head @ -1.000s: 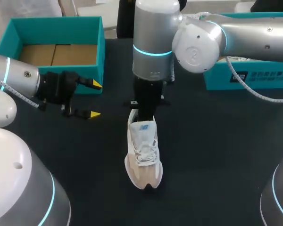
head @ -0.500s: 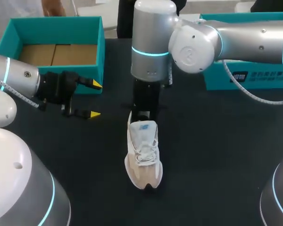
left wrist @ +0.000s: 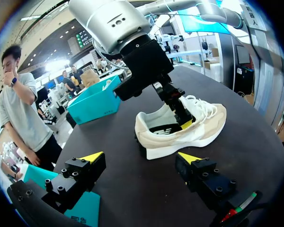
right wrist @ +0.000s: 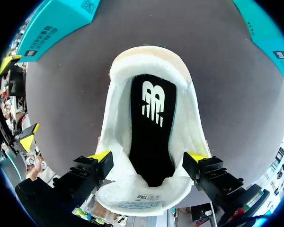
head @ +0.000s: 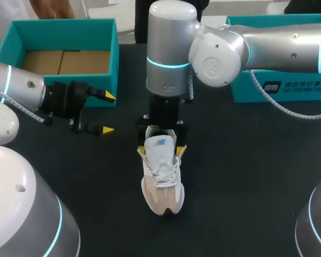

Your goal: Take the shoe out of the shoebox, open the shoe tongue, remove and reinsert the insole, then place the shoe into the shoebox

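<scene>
White shoe (head: 161, 176) lies toe nearest me, heel farthest.

Shoe (head: 161, 176) at mid-table, outside the shoebox (head: 64, 36), under the right gripper (head: 161, 152).

The shoe stands on the table (head: 246, 176), toe toward the robot and heel away, with the insole (right wrist: 151, 127) inside it. The right gripper hangs over the heel end, its fingers spread, one on each side of the shoe's mouth. The shoebox is at the far left and a second box (head: 289, 88) at the far right. The left gripper (head: 108, 113) hovers agape between shoebox and shoe, near the shoebox's front corner.
</scene>
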Motion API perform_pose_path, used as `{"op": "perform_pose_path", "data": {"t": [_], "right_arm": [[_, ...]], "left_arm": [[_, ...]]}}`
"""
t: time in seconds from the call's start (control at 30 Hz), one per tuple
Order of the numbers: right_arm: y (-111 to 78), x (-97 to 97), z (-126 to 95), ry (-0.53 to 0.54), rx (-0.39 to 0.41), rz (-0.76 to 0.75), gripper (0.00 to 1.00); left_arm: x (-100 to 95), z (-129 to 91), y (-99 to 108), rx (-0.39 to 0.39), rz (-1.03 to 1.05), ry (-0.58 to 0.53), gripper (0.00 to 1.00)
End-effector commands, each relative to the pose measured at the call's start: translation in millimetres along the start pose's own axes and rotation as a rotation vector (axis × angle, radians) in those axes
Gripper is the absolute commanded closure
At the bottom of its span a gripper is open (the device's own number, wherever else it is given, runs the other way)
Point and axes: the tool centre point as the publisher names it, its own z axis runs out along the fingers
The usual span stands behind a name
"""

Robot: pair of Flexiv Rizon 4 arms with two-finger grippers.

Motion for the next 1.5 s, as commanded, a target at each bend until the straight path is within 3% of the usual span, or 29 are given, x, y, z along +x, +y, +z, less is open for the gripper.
{"op": "perform_pose_path", "data": {"t": [0.03,0.4,0.9,1.2,1.4,1.43,1.47,1.5], "right_arm": [[1.6,3.3,-3.5,-0.021,-0.013,0.008,0.0],[5.9,11.8,-11.8,-0.033,-0.029,-0.003,0.0],[-25.8,9.8,-55.8,-0.105,-0.114,0.09,0.0],[-44.2,9.0,-70.3,-0.133,-0.122,0.117,0.0],[-50.7,15.1,-65.7,-0.117,-0.117,0.118,0.0],[-51.5,15.5,-64.1,-0.114,-0.115,0.119,0.16],[-51.8,15.8,-63.3,-0.111,-0.114,0.12,0.24],[-52.7,16.0,-61.8,-0.107,-0.119,0.124,0.42]], "left_arm": [[0.5,0.1,-0.3,-0.003,0.0,0.001,0.0],[0.5,0.1,-0.3,-0.003,0.0,0.001,0.0],[0.5,0.1,-0.3,-0.003,0.0,0.001,0.0],[0.5,0.1,-0.3,-0.003,0.0,0.001,0.0],[0.5,0.1,-0.3,-0.003,0.0,0.001,0.0],[0.5,0.1,-0.3,-0.003,0.0,0.001,0.0],[0.5,0.1,-0.3,-0.003,0.0,0.001,0.0],[0.5,0.1,-0.3,-0.003,0.0,0.001,0.0]]}}
